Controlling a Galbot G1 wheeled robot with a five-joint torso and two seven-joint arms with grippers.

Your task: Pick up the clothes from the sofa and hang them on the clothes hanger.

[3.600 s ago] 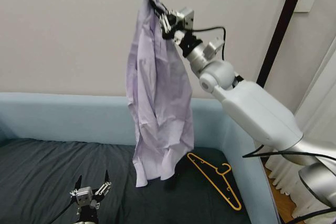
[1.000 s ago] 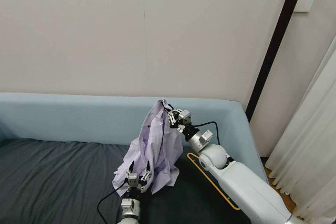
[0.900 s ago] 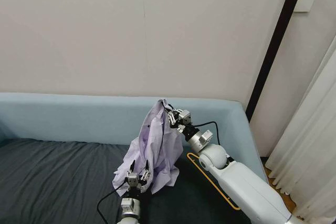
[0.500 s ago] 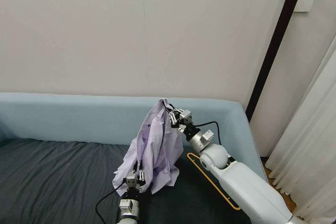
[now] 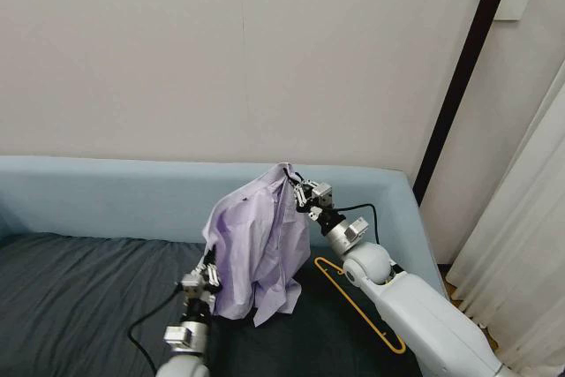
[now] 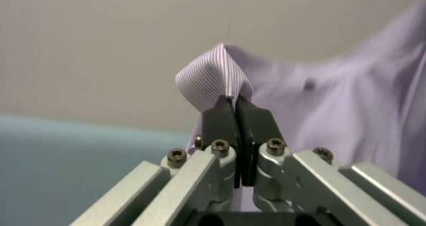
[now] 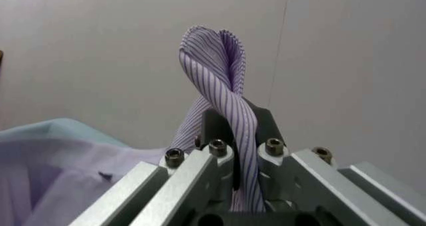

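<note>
A lilac striped shirt [image 5: 256, 253] hangs spread over the dark sofa seat [image 5: 79, 306]. My right gripper [image 5: 300, 190] is shut on its upper edge near the collar; the right wrist view shows a fold of shirt [image 7: 223, 76] pinched between the fingers. My left gripper [image 5: 210, 264] is shut on the shirt's left edge lower down, and the left wrist view shows the shirt [image 6: 216, 79] clamped in the closed fingers. A yellow clothes hanger [image 5: 362, 305] lies flat on the seat to the right of the shirt, partly behind my right arm.
The sofa's light blue backrest [image 5: 106, 196] and right armrest [image 5: 415, 236] bound the seat. A dark vertical pole [image 5: 459, 77] stands at the right against the wall, with white curtains [image 5: 530, 245] beside it.
The right gripper lowered the shirt from high against the wall to just above the seat. The left gripper closed on the shirt's left edge and pulled it left, spreading the cloth.
</note>
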